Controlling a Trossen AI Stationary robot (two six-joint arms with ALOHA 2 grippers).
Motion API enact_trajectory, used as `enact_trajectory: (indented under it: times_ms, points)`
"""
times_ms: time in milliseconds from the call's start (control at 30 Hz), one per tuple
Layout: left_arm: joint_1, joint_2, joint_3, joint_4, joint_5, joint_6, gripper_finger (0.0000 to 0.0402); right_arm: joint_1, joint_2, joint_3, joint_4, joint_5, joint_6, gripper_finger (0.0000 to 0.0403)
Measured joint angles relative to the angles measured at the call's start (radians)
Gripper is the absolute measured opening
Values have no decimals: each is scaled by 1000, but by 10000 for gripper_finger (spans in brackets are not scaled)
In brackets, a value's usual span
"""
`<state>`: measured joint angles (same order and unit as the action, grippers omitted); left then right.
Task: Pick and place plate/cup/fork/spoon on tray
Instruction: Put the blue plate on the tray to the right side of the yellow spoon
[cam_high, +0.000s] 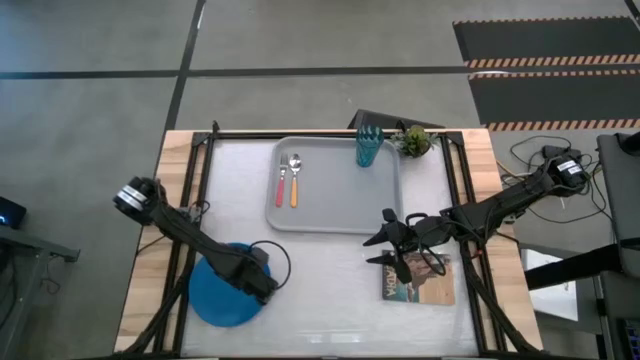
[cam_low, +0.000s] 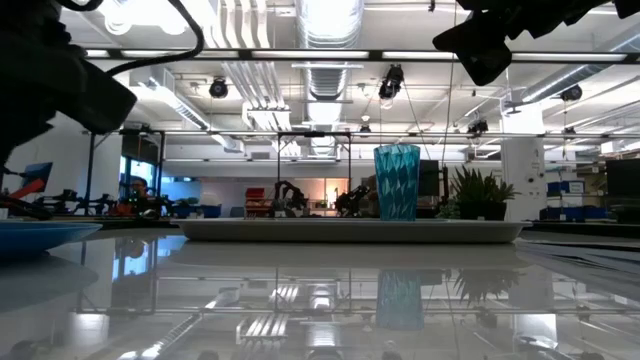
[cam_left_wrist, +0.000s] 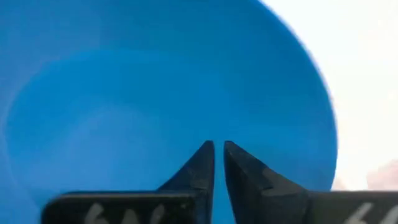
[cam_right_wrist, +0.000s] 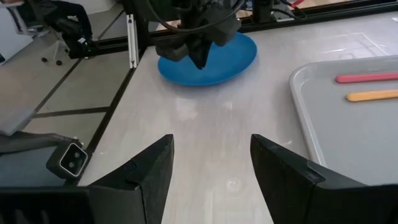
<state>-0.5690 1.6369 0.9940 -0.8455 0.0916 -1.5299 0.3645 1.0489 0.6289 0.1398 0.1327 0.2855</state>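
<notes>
Hovering your left gripper (cam_high: 262, 288) over the plate (cam_high: 215, 295), near front left corner of the bench (cam_high: 330, 280). Its fingers (cam_left_wrist: 202, 168) are nearly together, a narrow gap only, tips just above the blue surface in the left wrist view; nothing held. From the right wrist view the same gripper (cam_right_wrist: 200, 57) points down at the plate (cam_right_wrist: 230, 59); cannot tell if tips touch it.

Your right gripper (cam_high: 385, 240) sits just off the tray's (cam_high: 340, 215) front right corner, beside the book (cam_high: 420, 280). Fingers (cam_right_wrist: 149, 174) half open, empty, bare bench between them.

Tray lies at back centre of the bench. Fork (cam_high: 282, 183) and spoon (cam_high: 294, 181) lie side by side on the tray's left part, fork on the outer side. Cup (cam_high: 369, 147) stands upright in the tray's back right corner. Potted plant (cam_high: 415, 141) is just beside that corner, off the tray. Plate is on the bench, well apart from the tray.
</notes>
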Motion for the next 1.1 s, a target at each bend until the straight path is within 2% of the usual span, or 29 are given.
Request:
enact_trajectory:
  times_ms: [267,433,600,833,933,1100]
  points:
    - [0,27,26,20,-91,-3,1,0,0,0,0,0,-1,201]
    - [0,48,22,133,-152,-1,1,0,0,0,0,-1,-1,201]
    - [0,76,20,198,-166,2,1,0,0,0,0,-2,-1,201]
    - [33,84,23,523,-310,177,1,6,0,0,-1,-5,-1,201]
    - [55,84,24,649,-338,287,1,10,0,0,-1,-5,-1,201]
    - [68,60,56,618,-335,414,1,11,0,0,-5,-9,-1,201]
